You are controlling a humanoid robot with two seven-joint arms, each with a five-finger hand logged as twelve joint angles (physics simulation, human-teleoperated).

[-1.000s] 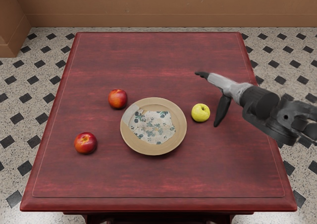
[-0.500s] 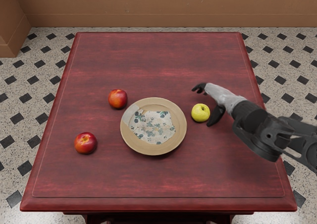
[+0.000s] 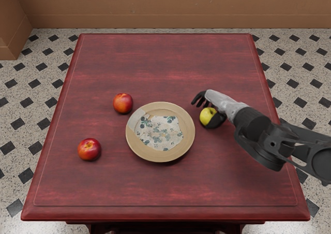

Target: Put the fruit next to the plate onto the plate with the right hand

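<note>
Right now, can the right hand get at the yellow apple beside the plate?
Probably yes: the right hand sits against the yellow apple from the right, nothing lies between them, and the plate is on its other side.

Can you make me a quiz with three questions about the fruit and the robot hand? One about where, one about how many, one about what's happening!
1. Where is the yellow fruit?
A on the plate
B right of the plate in the picture
C at the table's far edge

2. How many red fruits are there?
A one
B three
C two

3. What is the right hand doing?
A its fingers are open at the yellow fruit
B holding the plate
C resting away from all fruit

Answers:
1 B, it sits beside the rim.
2 C, both are left of the plate.
3 A, the thumb is beside it and the fingers are still open.
</note>
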